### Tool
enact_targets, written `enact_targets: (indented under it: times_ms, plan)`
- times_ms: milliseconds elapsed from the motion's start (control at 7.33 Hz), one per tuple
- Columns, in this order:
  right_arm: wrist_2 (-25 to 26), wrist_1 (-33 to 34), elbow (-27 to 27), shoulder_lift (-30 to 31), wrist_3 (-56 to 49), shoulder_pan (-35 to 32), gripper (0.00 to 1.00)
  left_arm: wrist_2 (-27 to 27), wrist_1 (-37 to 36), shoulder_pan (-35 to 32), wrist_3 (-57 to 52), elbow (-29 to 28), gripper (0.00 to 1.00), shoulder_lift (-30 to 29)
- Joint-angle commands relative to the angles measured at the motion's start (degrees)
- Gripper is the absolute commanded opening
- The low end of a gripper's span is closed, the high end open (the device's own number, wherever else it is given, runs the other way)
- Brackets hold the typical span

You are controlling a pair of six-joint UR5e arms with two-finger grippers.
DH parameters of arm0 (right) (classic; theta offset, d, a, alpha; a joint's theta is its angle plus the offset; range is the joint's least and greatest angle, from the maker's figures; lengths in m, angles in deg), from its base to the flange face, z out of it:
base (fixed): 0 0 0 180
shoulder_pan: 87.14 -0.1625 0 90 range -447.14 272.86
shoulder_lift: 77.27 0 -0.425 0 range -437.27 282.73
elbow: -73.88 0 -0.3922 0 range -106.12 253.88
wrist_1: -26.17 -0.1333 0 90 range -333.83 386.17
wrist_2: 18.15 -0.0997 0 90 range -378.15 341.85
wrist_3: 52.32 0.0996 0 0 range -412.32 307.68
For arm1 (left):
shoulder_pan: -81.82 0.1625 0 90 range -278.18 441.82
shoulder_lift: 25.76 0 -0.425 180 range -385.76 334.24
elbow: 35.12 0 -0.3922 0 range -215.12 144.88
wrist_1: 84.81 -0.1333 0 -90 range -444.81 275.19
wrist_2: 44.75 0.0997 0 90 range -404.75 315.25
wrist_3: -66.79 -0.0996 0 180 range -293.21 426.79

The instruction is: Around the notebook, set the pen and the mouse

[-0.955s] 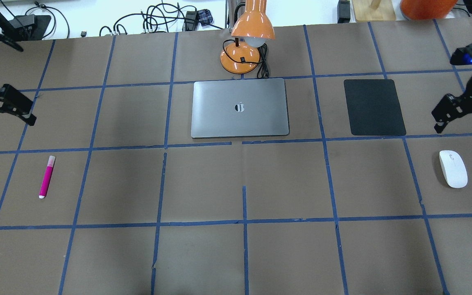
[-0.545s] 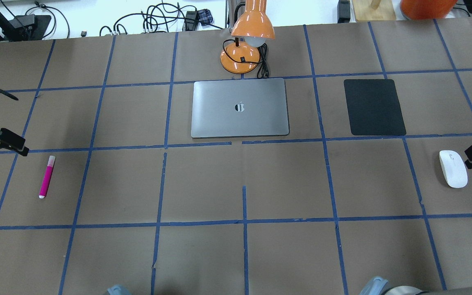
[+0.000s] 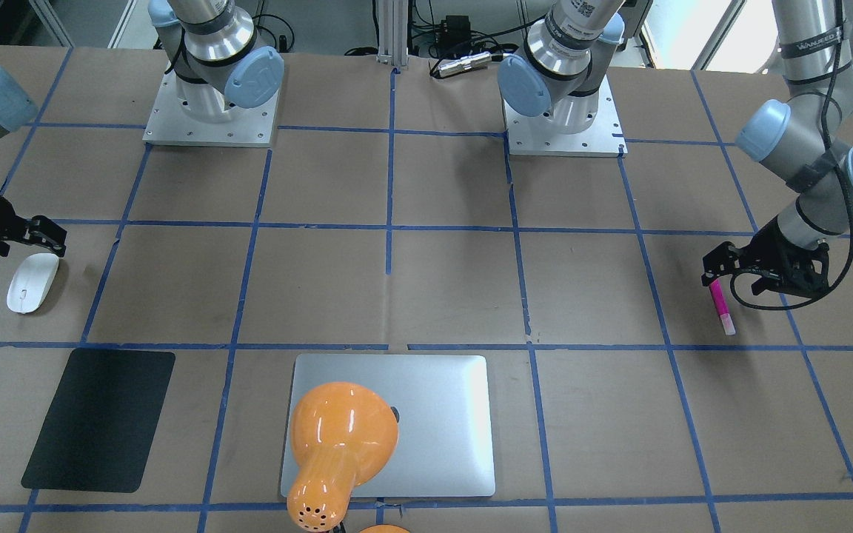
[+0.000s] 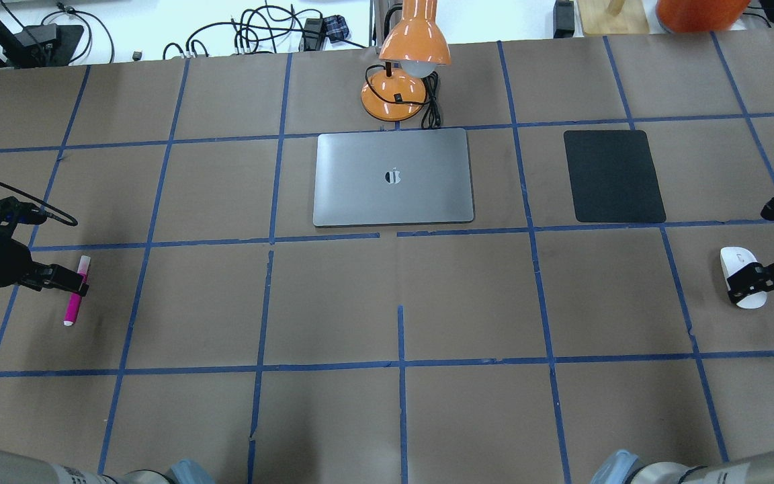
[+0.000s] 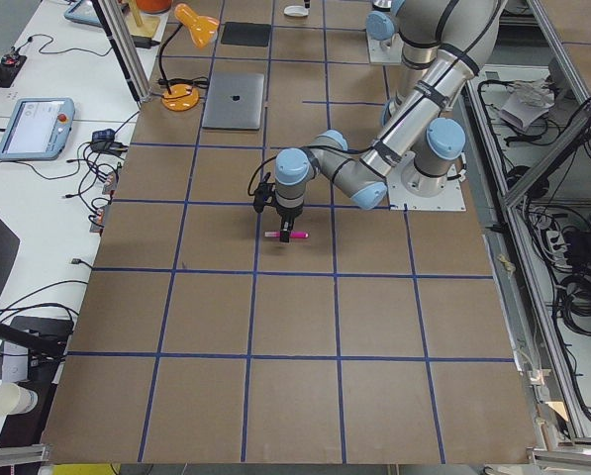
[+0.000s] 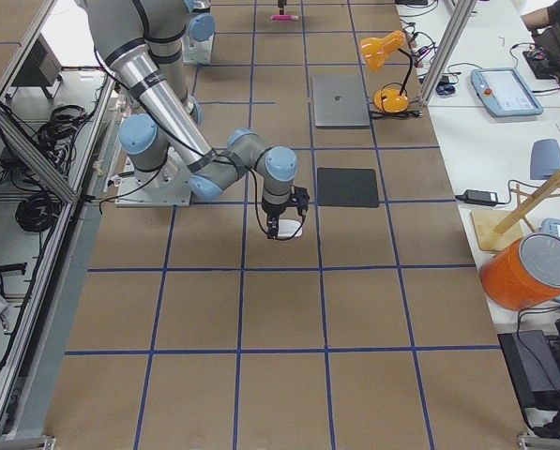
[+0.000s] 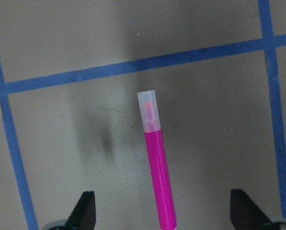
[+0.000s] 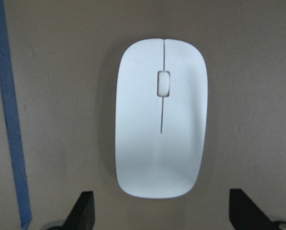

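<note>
Brown paper taped into a blue grid covers the table (image 3: 456, 289). From the front-facing camera I have the large flat silver-grey metal notebook (image 3: 445, 429) closed at the operators' edge, partly hidden behind an orange desk lamp (image 3: 338, 437), with a thin black rectangular mat (image 3: 101, 418) well off to one side. In the same view the left gripper (image 3: 730, 272) sits low over the slim magenta-pink pen (image 3: 720, 307) with its pale cap. The right gripper (image 3: 19, 248) sits low over the small white oval mouse (image 3: 32, 283). Both objects lie well apart from the notebook, at opposite ends. Overhead, against a few seconds ago, both grippers have slid from beside their targets to right above them, while pen, mouse and notebook have not shifted. The side cameras add only that each wrist points straight down, close to the paper. On the left wrist camera the jaws are spread wide and grip nothing, with the pen lying lengthwise between them. On the right wrist camera they are likewise spread and empty, with the mouse centred ahead. I judge this the reach-to-grasp step; next comes a final descent and a squeeze across each object's narrow width.
</note>
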Motion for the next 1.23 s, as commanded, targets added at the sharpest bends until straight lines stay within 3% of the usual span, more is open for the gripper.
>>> enact_targets:
  times_ms: [0,136,273,682,818,955,1091]
  plan:
    - [-1.0,1.5,2.6,-3.3,0.2,0.0,1.00,0.0,-3.5,0.2,3.1,0.3,0.95,-2.4]
    - [-1.0,1.6,2.7,-3.7,0.2,0.0,1.00,0.1,-3.5,0.0,3.8,0.3,0.94,-2.6]
    - [-1.0,1.5,2.1,-3.5,2.3,-0.3,1.00,0.1,-3.5,0.0,3.9,0.3,0.84,-2.8]
    - [-0.9,1.5,2.0,-3.6,4.6,-0.4,1.00,0.1,-3.5,0.0,5.5,0.3,0.19,-3.2]
    - [-1.0,1.5,2.0,-3.5,4.7,-0.4,0.92,0.2,-3.5,0.0,5.6,0.3,0.06,-3.3]
    - [-1.6,1.5,2.0,-3.5,4.7,-0.6,0.70,0.3,-3.1,-0.2,5.7,0.2,0.00,-3.0]
    - [-2.1,1.5,2.1,-3.4,4.6,-0.6,0.56,0.4,-2.9,-0.2,5.7,0.1,0.00,-2.7]
